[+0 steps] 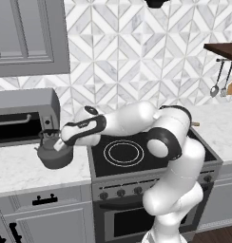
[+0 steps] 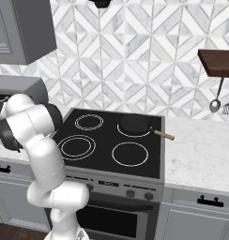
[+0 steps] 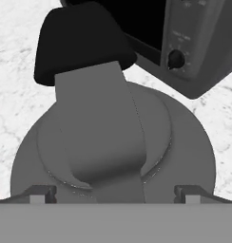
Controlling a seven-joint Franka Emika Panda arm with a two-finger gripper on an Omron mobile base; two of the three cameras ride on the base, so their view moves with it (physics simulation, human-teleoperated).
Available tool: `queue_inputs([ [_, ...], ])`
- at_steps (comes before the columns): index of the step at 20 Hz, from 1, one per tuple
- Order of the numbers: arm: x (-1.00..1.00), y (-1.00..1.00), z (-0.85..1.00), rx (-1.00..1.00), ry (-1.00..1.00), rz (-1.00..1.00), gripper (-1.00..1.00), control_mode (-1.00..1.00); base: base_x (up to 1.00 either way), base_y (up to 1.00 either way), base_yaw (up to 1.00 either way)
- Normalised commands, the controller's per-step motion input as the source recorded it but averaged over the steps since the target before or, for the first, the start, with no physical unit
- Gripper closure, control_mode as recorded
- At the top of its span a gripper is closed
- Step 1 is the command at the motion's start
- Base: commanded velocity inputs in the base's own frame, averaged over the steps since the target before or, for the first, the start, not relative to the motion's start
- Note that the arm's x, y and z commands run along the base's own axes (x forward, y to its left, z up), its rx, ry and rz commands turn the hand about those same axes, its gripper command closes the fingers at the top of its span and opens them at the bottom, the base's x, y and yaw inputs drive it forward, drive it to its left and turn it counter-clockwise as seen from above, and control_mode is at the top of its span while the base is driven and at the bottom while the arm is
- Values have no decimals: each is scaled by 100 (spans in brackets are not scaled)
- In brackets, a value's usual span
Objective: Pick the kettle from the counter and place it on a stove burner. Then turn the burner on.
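The dark grey kettle (image 1: 52, 160) stands on the white marble counter (image 1: 18, 173), left of the cooktop and in front of the toaster oven. My gripper (image 1: 55, 145) hangs just over it, open. In the hand view the kettle (image 3: 184, 142) sits close beneath, its arched handle (image 3: 99, 118) running up between my gripper (image 3: 113, 192), one fingertip (image 3: 39, 192) on each side and apart from it. The stove burner (image 1: 123, 153), the large double-ring circle (image 2: 76, 146), sits bare at the front left of the black glass.
A toaster oven (image 1: 23, 116) stands right behind the kettle, its dial (image 3: 176, 58) close by. A black frying pan (image 2: 135, 124) occupies the back right burner. Stove knobs (image 1: 120, 192) line the front panel. Utensils (image 2: 215, 105) hang under a wooden shelf at right.
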Motion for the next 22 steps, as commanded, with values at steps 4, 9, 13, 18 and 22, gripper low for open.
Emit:
queue_inputs([
  [4,0,11,-8,-4,0,1,100,-100,0,0,0],
  [9,0,0,0,0,0,0,100,-100,0,0,0],
  [13,-33,0,1,0,-13,0,100,-100,0,0,0],
  [18,-49,-19,23,0,-33,-3,100,-100,0,0,0],
  [22,-58,-38,51,0,-36,0,100,-100,0,0,0],
])
